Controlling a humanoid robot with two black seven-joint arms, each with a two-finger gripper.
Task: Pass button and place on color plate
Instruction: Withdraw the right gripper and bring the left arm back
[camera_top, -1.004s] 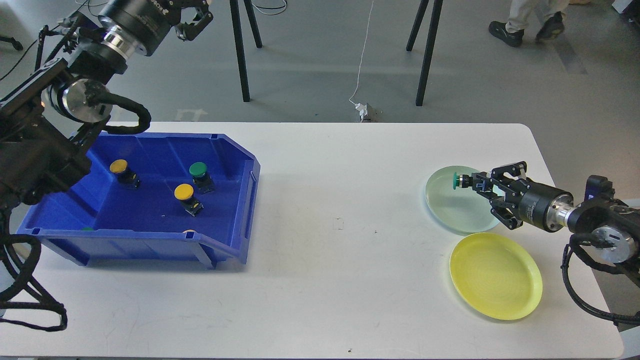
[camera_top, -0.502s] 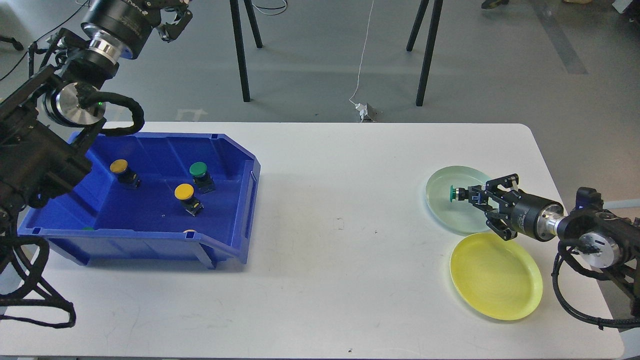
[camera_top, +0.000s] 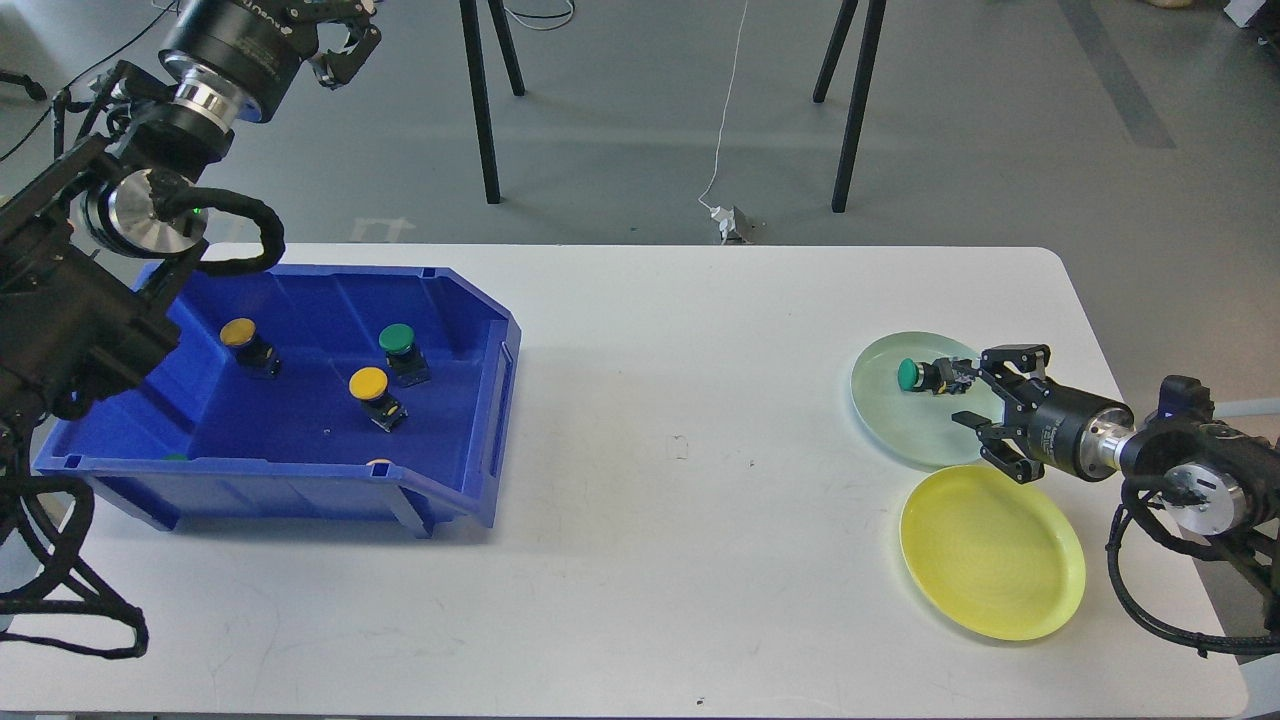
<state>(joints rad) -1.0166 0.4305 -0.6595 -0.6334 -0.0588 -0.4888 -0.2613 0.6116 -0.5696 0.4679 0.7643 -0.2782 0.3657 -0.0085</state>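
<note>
A green-capped button (camera_top: 918, 375) lies on its side on the pale green plate (camera_top: 905, 430) at the right. My right gripper (camera_top: 972, 395) is open just right of it, over the plate, and holds nothing. A yellow plate (camera_top: 990, 552) sits in front of the green one. In the blue bin (camera_top: 300, 470) at the left lie two yellow buttons (camera_top: 368, 385) (camera_top: 240, 335) and a green button (camera_top: 398, 342). My left gripper (camera_top: 338, 45) is raised high at the top left behind the bin, its fingers apart and empty.
The white table's (camera_top: 650, 520) right edge runs close to the plates. Black tripod legs (camera_top: 480, 100) and a white cable stand on the floor behind the table. My left arm hangs over the bin's left end.
My right gripper lowered the green button onto the green plate, opened and let it go, then drew back slightly right. The left arm moved slightly down and left.
</note>
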